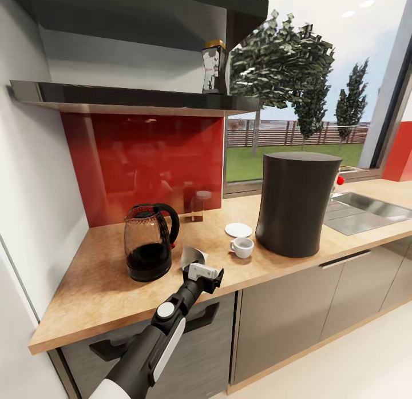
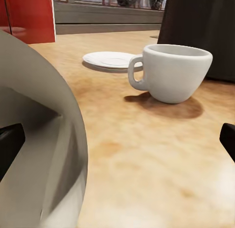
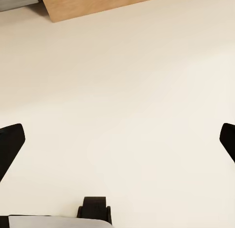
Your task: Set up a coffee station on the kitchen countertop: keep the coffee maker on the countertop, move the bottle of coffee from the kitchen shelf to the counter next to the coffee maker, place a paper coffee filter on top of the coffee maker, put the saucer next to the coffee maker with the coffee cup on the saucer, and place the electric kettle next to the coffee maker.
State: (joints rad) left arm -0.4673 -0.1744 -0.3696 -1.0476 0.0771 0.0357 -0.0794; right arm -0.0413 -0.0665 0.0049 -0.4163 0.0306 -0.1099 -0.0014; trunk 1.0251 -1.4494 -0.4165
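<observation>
paper filter against left pincer, cup beyond

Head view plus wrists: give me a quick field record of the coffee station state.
coffee maker: upright on countertop
electric kettle: on counter, apart from the maker
coffee cup: on bare counter, not on saucer
saucer: just behind cup
paper coffee filter: at left gripper, between its open fingers
bottle of coffee: on shelf
right gripper: open, over floor

No lettering can be read anywhere; the label on the shelf's coffee bottle is blurred.
</observation>
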